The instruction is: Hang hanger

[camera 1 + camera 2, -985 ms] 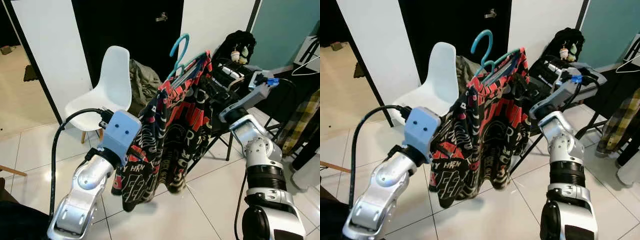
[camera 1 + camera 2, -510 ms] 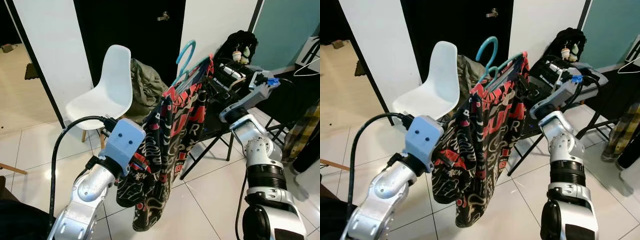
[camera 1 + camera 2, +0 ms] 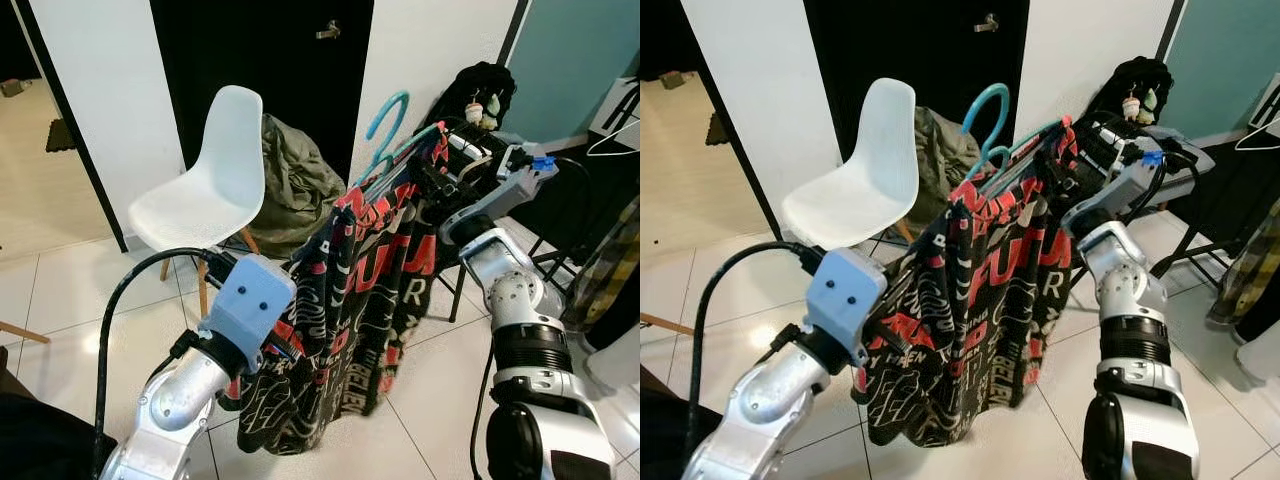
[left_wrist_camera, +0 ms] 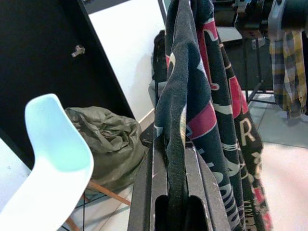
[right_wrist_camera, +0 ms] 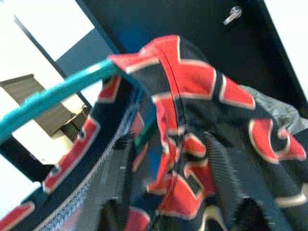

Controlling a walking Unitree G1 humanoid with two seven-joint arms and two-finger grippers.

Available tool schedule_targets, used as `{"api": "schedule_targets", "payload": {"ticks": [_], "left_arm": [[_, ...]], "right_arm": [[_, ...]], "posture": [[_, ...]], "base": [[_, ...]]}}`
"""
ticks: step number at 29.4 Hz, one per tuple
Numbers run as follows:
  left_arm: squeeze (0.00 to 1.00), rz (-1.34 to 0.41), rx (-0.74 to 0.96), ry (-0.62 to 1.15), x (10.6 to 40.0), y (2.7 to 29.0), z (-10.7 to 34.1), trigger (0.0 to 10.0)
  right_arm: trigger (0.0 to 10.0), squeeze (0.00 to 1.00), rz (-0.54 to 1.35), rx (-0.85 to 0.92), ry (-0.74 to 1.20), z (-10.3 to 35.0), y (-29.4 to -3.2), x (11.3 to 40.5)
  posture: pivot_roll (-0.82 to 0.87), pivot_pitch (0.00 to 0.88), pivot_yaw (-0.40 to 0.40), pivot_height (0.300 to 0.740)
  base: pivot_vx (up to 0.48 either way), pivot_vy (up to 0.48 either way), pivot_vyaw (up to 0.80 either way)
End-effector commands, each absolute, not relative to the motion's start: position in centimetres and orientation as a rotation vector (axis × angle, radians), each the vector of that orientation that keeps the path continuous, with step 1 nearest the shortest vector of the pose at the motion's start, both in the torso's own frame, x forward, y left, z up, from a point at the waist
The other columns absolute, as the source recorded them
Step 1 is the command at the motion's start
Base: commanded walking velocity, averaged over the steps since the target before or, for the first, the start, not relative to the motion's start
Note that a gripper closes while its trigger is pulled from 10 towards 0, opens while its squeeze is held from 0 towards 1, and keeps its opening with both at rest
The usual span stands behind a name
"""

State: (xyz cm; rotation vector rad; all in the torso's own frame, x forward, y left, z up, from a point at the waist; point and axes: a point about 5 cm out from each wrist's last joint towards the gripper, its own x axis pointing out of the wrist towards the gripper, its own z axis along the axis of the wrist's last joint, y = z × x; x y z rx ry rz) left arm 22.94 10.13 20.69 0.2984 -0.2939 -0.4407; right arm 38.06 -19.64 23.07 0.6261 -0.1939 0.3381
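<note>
Left eye view: a teal hanger [image 3: 392, 125] carrying a black-and-red printed garment [image 3: 350, 300] is held in the air between the two arms, its hook pointing up in front of the white wall right of the dark door [image 3: 260, 90]. The left gripper [image 4: 175, 192] holds the near, lower end; in the left wrist view its two black fingers [image 4: 202, 192] are closed on a fold of the garment. The right gripper [image 5: 168, 183] holds the far, upper end beside the hanger's shoulder; in the right wrist view its fingers [image 5: 221, 163] sit on either side of the red fabric, with the teal bar just beside them. The cloth hangs free above the tiled floor [image 3: 60, 300]. A white chair [image 3: 205, 190] stands left of the garment, with an olive bag [image 3: 295, 185] behind it. A plaid shirt [image 3: 605, 250] hangs at the far right.
</note>
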Motion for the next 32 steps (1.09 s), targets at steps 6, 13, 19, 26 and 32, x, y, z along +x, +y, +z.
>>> {"api": "schedule_targets", "payload": {"ticks": [6,13,19,26,32], "left_arm": [[0.00,-0.450,0.292,-0.350,22.2,10.0,21.7,10.0],[0.00,-0.437,0.292,-0.338,22.4,10.2,21.6,10.0],[0.00,-0.406,0.295,-0.324,23.1,10.7,21.5,10.0],[0.00,-0.439,0.317,-0.267,24.0,10.8,20.7,10.0],[0.00,-0.528,0.369,-0.175,24.3,10.7,19.1,10.0]], "right_arm": [[0.0,0.00,0.286,0.616,-0.187,22.9,-20.2,38.4],[0.0,0.00,0.291,0.607,-0.205,23.3,-20.3,38.3],[0.0,0.00,0.332,0.574,-0.205,23.3,-19.7,38.1],[0.0,0.00,0.490,0.539,-0.273,24.8,-17.9,37.2],[0.0,0.00,0.838,0.416,-0.353,27.3,-14.2,34.1]], "posture": [[0.04,0.014,-0.076,0.740],[0.04,0.012,-0.076,0.740],[0.04,0.011,-0.075,0.740],[0.02,0.008,-0.061,0.740],[0.01,0.008,-0.049,0.740]], "base": [[0.000,0.000,0.00],[0.000,0.000,0.00],[0.000,0.000,0.00],[0.000,0.000,0.00],[0.000,0.000,0.00]]}}
